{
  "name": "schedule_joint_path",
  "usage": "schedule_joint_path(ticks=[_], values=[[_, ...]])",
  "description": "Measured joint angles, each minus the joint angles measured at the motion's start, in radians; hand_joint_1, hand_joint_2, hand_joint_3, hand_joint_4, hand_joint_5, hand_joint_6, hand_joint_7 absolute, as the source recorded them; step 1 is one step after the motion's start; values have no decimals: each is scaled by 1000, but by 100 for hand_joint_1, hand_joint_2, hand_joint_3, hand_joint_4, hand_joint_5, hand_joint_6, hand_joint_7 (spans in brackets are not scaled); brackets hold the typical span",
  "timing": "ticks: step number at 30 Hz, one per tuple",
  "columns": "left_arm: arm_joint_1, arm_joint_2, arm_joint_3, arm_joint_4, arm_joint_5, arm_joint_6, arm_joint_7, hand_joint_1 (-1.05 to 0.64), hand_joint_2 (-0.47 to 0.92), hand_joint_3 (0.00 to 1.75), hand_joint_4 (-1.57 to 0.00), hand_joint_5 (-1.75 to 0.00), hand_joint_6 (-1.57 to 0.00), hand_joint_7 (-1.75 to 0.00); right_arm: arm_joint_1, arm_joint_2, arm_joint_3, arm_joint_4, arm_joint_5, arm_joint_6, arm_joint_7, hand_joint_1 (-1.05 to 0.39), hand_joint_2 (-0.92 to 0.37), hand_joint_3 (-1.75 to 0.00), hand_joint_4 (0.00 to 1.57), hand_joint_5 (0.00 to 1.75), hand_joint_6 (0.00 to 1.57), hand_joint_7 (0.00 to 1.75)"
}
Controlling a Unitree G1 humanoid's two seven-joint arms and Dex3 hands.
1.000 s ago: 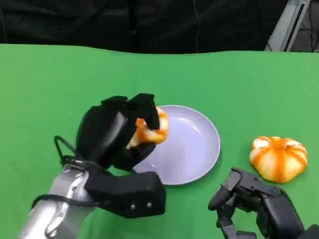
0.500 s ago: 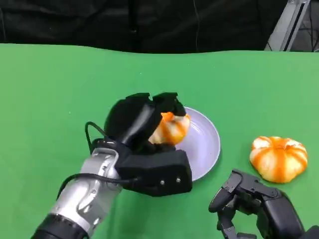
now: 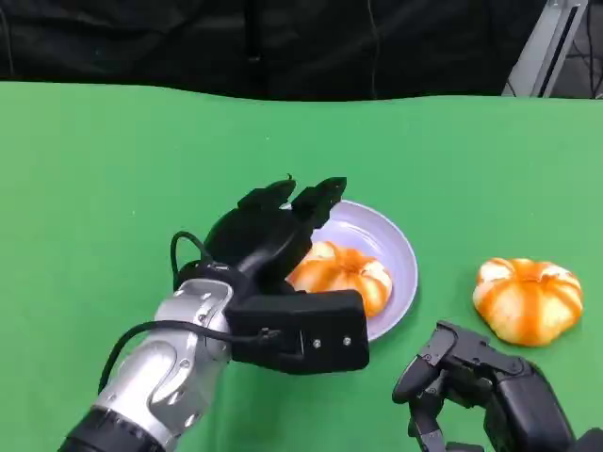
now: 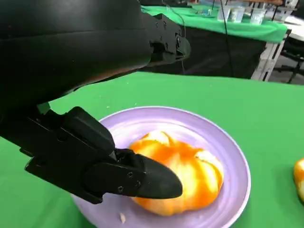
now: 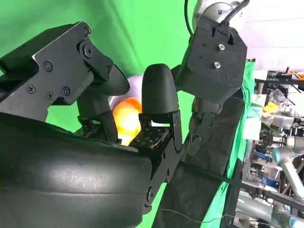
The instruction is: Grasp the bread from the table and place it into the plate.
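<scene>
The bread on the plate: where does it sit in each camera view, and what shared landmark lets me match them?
Head view: bread lies mid-frame on the purple plate, beside the left hand.
Left wrist view: bread lies lower centre.
Right wrist view: an orange patch between black fingers, likely bread.
Shared landmark: the plate.

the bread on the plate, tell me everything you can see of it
The bread is a round, lobed bun, pale cream with glossy orange streaks, like a small pumpkin. It lies flat inside the lavender plate, toward its near side, whole and resting on the plate's surface. The left hand hovers over it with fingers spread apart; in the left wrist view a fingertip overlaps the bun, contact unclear.
</scene>
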Motion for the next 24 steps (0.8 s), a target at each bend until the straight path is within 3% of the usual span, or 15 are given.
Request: schedule_joint_path(ticks=[6, 11, 12, 15, 16, 17, 20, 24], values=[[31, 21, 6, -37, -14, 2, -8, -82, 92, 46, 0, 0, 0, 0, -4, -1, -5, 0, 6, 0, 1, 4, -45, -127, 70, 167, 71, 139], [109, 48, 63, -133, -87, -45, 10, -60, 92, 34, -14, -9, -15, -7, -5, -1, -4, 0, 5, 2, 0, 3, -45, -126, 70, 166, 71, 139], [131, 50, 80, -150, -107, -59, 26, -54, 92, 32, -22, -14, -22, -11, -5, 0, -4, 0, 5, 2, 0, 3, -45, -127, 70, 166, 71, 139], [228, 54, 159, -206, -203, -151, 77, -44, 92, 32, -20, -67, -40, -15, -5, 0, -2, 1, 3, 3, -2, 3, -45, -127, 70, 166, 71, 139], [259, 58, 184, -221, -232, -185, 89, -42, 92, 32, -22, -73, -44, -16, -5, 0, -2, 1, 1, 4, -3, 3, -45, -127, 70, 166, 71, 139], [283, 64, 204, -227, -255, -217, 95, -38, 92, 31, -33, -87, -56, -22, -4, 0, -1, 1, 0, 4, -5, 3, -45, -126, 70, 166, 71, 139], [350, 90, 266, -228, -340, -343, 114, -28, 92, 29, -54, -105, -76, -33, -6, 0, 2, 1, -3, 4, -7, 3, -46, -125, 70, 166, 71, 139], [434, 94, 341, -192, -444, -578, 162, -22, 92, 29, -66, -111, -87, -39, -6, 0, 3, 1, -4, 5, -7, 2, -45, -125, 70, 167, 71, 139]])
